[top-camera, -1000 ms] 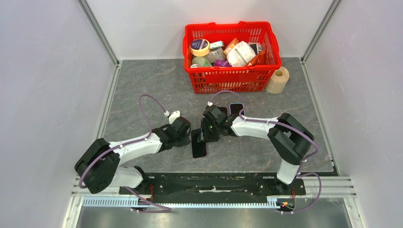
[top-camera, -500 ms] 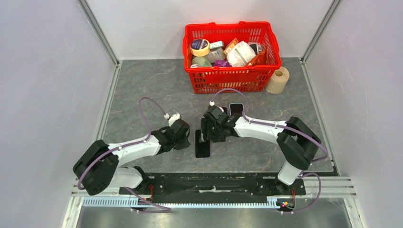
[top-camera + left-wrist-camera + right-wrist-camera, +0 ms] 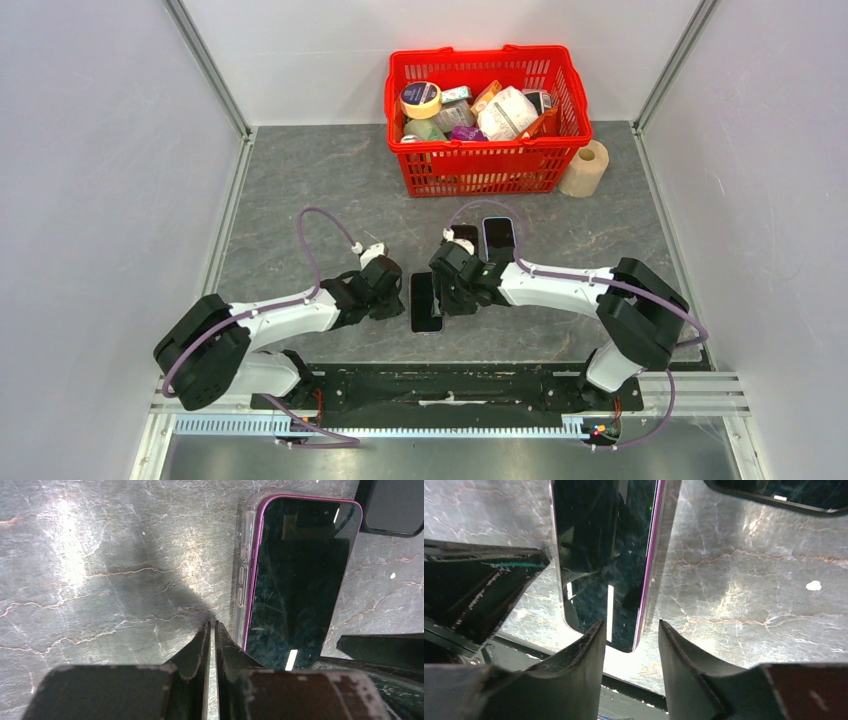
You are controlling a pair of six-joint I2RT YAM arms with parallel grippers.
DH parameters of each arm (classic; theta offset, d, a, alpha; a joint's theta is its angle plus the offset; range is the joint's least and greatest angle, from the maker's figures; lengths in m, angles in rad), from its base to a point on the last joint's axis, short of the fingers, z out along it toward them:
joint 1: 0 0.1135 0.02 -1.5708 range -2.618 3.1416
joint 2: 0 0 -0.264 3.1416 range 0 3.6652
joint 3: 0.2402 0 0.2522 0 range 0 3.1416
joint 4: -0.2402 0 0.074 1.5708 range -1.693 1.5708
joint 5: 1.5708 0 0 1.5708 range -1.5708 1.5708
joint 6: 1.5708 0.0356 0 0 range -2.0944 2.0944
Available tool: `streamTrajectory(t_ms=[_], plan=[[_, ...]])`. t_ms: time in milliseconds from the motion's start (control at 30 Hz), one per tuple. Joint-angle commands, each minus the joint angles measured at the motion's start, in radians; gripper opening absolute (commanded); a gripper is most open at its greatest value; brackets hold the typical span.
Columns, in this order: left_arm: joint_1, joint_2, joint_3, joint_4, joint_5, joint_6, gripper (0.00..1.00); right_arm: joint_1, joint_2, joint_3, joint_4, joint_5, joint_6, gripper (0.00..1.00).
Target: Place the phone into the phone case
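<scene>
Overhead and wrist views, read from the near edge outward. At the near edge of the grey marbled counter (image 3: 300, 180) runs the black rail (image 3: 450, 385) that carries both arm bases. Just beyond it, the left claw (image 3: 211, 632) hangs low over bare counter with its two fingers pressed almost together and nothing between them; it sits just beside the left long edge of the phone (image 3: 424, 302) without touching it. The phone lies flat, screen up, between the two claws, its long axis running near to far. A clear case (image 3: 241, 565) shows as a translucent rim along the phone's left long edge and round its far corner, with the purple frame inside that rim; whether the phone is pressed fully home cannot be told. The right claw (image 3: 629, 635) is partly open, its fingers straddling the near right corner of the phone from above, and no grip on it is visible. Farther out, near the right arm's wrist, a second dark handset (image 3: 498, 236) lies flat on the counter. At the far side stands a red basket (image 3: 487, 165) filled with assorted goods, among them a yellow tape roll (image 3: 420, 98) and a white packet (image 3: 507, 112). A pale roll (image 3: 585, 168) stands upright just beside the basket's right wall.
</scene>
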Motion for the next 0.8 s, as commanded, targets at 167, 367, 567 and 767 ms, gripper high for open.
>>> streamTrajectory(t_ms=[167, 367, 567, 767], plan=[[-0.020, 0.001, -0.010, 0.042, 0.007, -0.038, 0.11, 0.050, 0.000, -0.020, 0.036, 0.028, 0.049, 0.35], [-0.038, 0.014, -0.011, 0.054, 0.007, -0.048, 0.10, 0.075, 0.022, -0.009, 0.038, 0.028, 0.059, 0.21], [-0.051, 0.022, -0.009, 0.059, 0.002, -0.055, 0.10, 0.086, 0.008, -0.009, 0.012, 0.055, 0.059, 0.22], [-0.051, 0.007, -0.013, 0.047, -0.010, -0.055, 0.10, 0.086, -0.088, -0.046, -0.027, 0.129, 0.063, 0.41]])
